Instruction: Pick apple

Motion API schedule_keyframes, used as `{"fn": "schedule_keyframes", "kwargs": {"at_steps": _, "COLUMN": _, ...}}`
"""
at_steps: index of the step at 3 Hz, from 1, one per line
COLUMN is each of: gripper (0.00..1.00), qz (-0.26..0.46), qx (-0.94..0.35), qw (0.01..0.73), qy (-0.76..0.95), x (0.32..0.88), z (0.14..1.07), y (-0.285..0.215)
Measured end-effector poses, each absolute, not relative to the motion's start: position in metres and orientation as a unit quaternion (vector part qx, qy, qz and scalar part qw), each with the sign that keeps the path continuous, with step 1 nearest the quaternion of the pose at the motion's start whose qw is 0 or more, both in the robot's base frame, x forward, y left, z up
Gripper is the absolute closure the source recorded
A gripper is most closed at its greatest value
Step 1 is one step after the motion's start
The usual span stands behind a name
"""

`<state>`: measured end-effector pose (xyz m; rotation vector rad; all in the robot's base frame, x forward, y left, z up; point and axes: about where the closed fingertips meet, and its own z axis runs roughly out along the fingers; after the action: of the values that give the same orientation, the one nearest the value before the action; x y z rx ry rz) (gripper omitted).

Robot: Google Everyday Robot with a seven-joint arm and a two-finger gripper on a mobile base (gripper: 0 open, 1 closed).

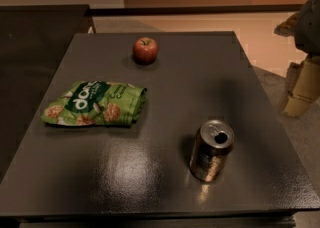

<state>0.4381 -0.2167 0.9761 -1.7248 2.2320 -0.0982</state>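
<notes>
Dark grey table (200, 82) seen from above, holding 3 things set well apart. The apple (145, 50), small and red with a yellowish patch, sits upright at 12 o'clock near the far edge, with nothing touching it. A crumpled green snack bag (95, 104) lies flat at 9 o'clock. An opened metal soda can (211, 150) stands upright at 5 o'clock. The robot's beige gripper (301, 89), partly cut off by the frame, hangs at 3 o'clock beyond the table's right edge, well apart from the apple. It is open.
</notes>
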Motion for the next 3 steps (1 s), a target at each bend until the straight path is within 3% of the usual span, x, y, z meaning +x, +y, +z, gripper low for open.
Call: {"fn": "schedule_keyframes", "kwargs": {"at_steps": 3, "gripper": 0.00, "qz": -0.015, "qx": -0.620, "qw": 0.170, "qy": 0.766, "x": 0.476, "z": 0.955, "y": -0.189}}
